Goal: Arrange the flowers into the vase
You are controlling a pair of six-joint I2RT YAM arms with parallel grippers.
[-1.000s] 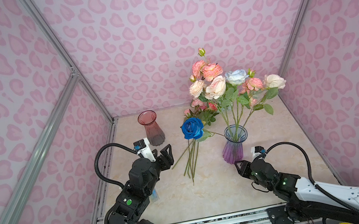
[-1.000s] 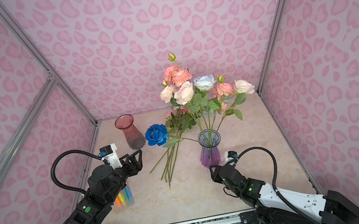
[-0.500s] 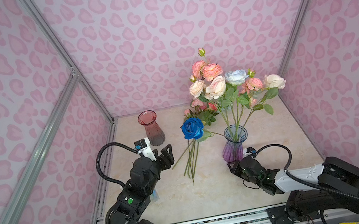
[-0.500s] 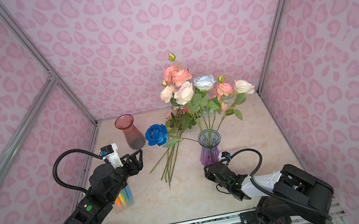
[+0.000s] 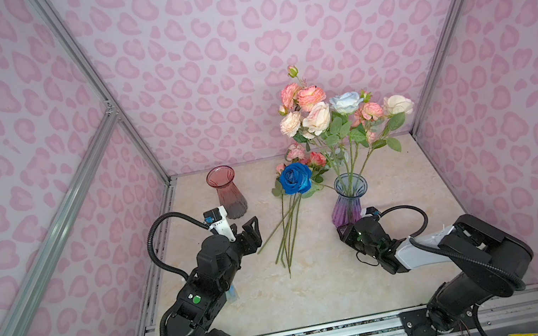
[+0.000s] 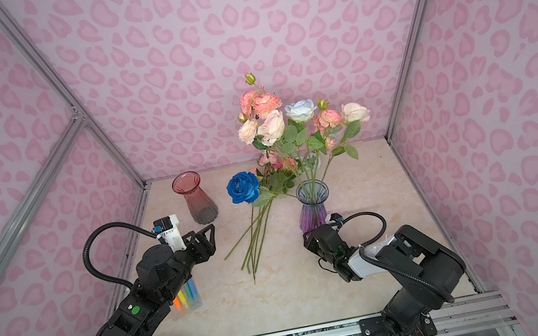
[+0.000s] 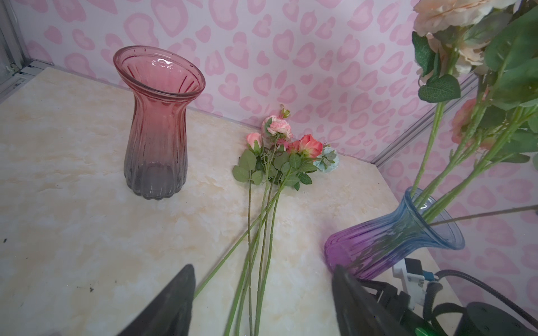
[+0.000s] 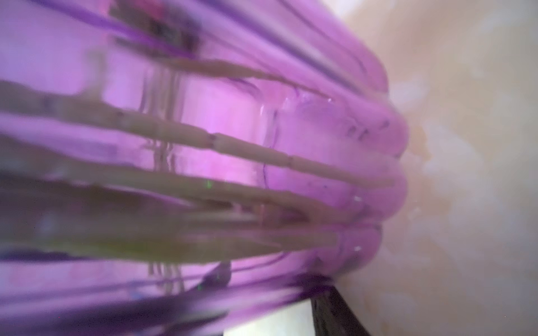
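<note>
Several flowers (image 5: 316, 117) with pink, peach, cream and pale blue heads stand in the purple-and-blue glass vase (image 5: 348, 200). More flowers lie on the table left of it, a deep blue rose (image 5: 295, 178) leaning over them from the vase and their green stems (image 5: 288, 232) fanned toward the front. My left gripper (image 5: 254, 231) hovers open just left of those stem ends; they show between its fingers in the left wrist view (image 7: 262, 267). My right gripper (image 5: 344, 230) sits low against the vase's base, rolled on its side. The vase (image 8: 218, 145) fills the right wrist view, with one dark finger (image 8: 334, 314) showing and its jaws partly apart.
A red glass vase (image 5: 229, 192), with nothing in it, stands at the back left of the table. A clear pack of coloured markers (image 6: 185, 297) lies under my left arm. Pink patterned walls close in the back and both sides.
My right gripper has moved left and forward up to the vase's base, and its arm has folded up behind it. The left arm and the lying flowers have stayed put, but the vase and its flowers have shifted toward the back.
</note>
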